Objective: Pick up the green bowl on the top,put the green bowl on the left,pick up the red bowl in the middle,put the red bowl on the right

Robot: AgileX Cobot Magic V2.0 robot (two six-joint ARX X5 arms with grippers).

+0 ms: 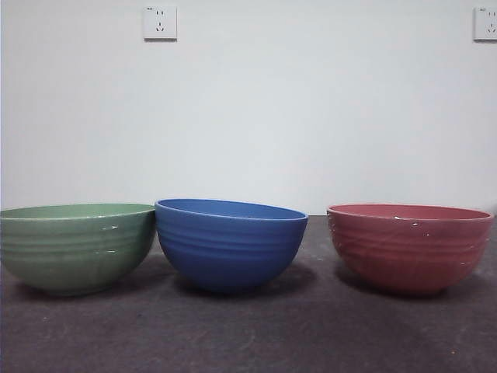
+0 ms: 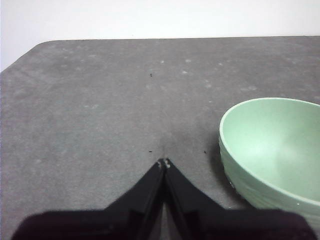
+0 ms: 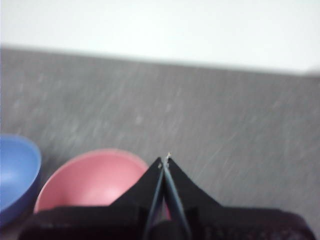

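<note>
Green bowl [image 1: 75,247] sits lower left of the front frame, red bowl [image 1: 409,247] lower right, both rigid, glossy, likely slippery and chippable, best pinched at the rim, while left gripper [image 2: 164,163] and right gripper [image 3: 164,161] are pressed together, empty.

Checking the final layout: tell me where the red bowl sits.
In the front view, the red bowl stands on the right of the table, apart from the blue bowl in the middle.
</note>
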